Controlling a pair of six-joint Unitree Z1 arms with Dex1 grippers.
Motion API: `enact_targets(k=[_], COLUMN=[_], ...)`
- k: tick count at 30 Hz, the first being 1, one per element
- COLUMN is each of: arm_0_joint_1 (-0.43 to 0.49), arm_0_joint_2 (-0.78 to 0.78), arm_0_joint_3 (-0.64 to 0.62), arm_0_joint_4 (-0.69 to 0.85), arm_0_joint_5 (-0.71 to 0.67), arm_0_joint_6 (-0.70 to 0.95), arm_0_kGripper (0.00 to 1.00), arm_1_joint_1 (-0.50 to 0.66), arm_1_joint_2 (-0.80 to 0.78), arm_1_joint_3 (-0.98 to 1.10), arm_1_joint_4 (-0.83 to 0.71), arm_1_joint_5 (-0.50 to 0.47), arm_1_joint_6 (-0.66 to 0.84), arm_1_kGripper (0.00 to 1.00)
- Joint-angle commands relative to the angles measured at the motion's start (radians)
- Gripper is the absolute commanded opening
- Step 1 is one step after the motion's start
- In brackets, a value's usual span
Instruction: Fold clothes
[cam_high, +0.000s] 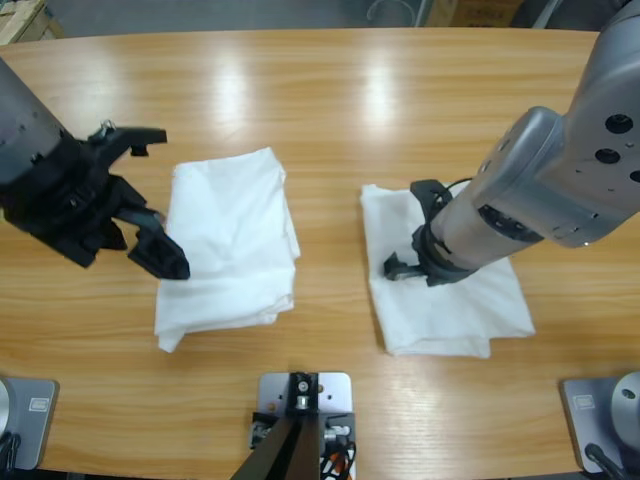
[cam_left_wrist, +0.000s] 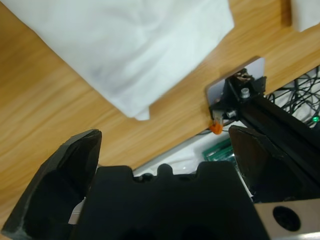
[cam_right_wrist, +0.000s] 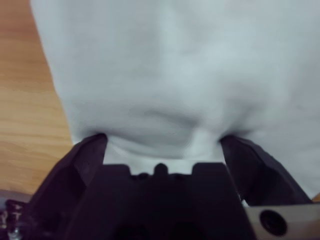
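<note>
A: Where did the clothes sit at this entry?

B: Two folded white T-shirts lay flat on the wooden table (cam_high: 330, 90), well apart. The left T-shirt (cam_high: 232, 245) sat left of centre, a rough rectangle with a rumpled surface and a loose corner at its near left. The right T-shirt (cam_high: 440, 300) sat right of centre, also folded, with one layer showing at its near edge.

A: Left arm?

B: It came in from the left edge of the high view. The left gripper (cam_high: 148, 200) was spread wide, one jaw up by the shirt's far left corner, the other down at the shirt's left edge, its tip overlapping the cloth in the high view. Whether that tip touched the fabric, I could not tell. In the left wrist view the left gripper (cam_left_wrist: 165, 150) showed both jaws far apart with nothing between them; a corner of the left T-shirt (cam_left_wrist: 130, 50) lay ahead on the wood.

A: Right arm?

B: It reached down from the upper right, forearm crossing over the right T-shirt. The right gripper (cam_high: 418, 225) sat on the shirt's far left part. In the right wrist view the right gripper (cam_right_wrist: 162, 142) had its jaws apart, pressed into the white cloth (cam_right_wrist: 190, 75), and the fabric bunched slightly between the two tips. No closed grasp recorded.
</note>
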Motion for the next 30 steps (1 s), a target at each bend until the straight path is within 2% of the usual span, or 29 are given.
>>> enact_targets(k=[1,4,7,10,12,14,17,21,25,27,30], arm_0_joint_1=[-0.037,-0.037,-0.037,-0.043,-0.070,-0.097,-0.115,-0.121,-0.129,-0.129,-0.129], arm_0_joint_2=[-0.044,-0.048,-0.047,-0.028,0.002,0.032,0.039,0.121,0.271,0.323,0.365], arm_0_joint_3=[0.066,0.089,0.125,0.156,0.156,0.150,0.198,0.295,0.282,0.276,0.271], arm_0_joint_4=[-0.079,-0.161,-0.295,-0.437,-0.504,-0.564,-0.660,-0.846,-1.008,-1.079,-1.155], arm_0_joint_5=[0.010,-0.014,-0.020,-0.024,-0.032,-0.045,0.012,0.016,-0.051,-0.097,-0.115], arm_0_joint_6=[-0.093,-0.167,-0.313,-0.480,-0.521,-0.526,-0.637,-0.796,-0.798,-0.777,-0.765], arm_0_kGripper=[1.000,0.994,0.991,1.000,1.000,1.000,1.000,0.996,1.000,1.000,1.000], arm_1_joint_1=[-0.138,-0.144,-0.134,-0.127,-0.127,-0.127,-0.132,-0.242,-0.406,-0.462,-0.521], arm_1_joint_2=[0.148,0.184,0.160,0.040,-0.063,-0.169,-0.299,-0.387,-0.434,-0.433,-0.442], arm_1_joint_3=[-0.068,-0.162,-0.178,-0.182,-0.201,-0.214,-0.225,-0.218,-0.180,-0.137,-0.013], arm_1_joint_4=[-0.015,0.046,0.069,0.107,0.146,0.149,0.182,0.243,0.277,0.257,0.136], arm_1_joint_5=[0.015,0.018,0.025,0.023,0.027,0.063,0.114,0.151,0.166,0.179,0.255], arm_1_joint_6=[-0.124,-0.142,-0.134,-0.128,-0.129,-0.157,-0.192,-0.200,-0.265,-0.298,-0.316], arm_1_kGripper=[0.918,0.919,0.918,0.918,0.919,0.922,0.935,0.934,0.936,0.936,0.931])
